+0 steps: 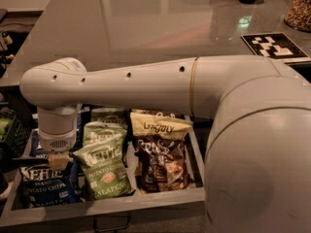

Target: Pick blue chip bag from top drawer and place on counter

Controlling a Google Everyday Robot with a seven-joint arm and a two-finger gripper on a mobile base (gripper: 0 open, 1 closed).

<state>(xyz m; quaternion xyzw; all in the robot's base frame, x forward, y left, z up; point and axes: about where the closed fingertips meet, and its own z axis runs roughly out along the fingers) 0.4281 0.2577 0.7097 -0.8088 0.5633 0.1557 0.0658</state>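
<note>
While the gripper [58, 160] hangs in the open top drawer [112, 205] right over the blue chip bag [43, 188], beside the green bag [104, 171], we cannot tell whether it grips anything.

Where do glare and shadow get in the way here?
Camera view: dim, warm light throughout; the counter shows sheen and a bright greenish spot at far right; the arm shades the back of the drawer; the gripper, low over the blue chip bag at the drawer's left, sits in that shade; the green bag in front is lit better.
</note>
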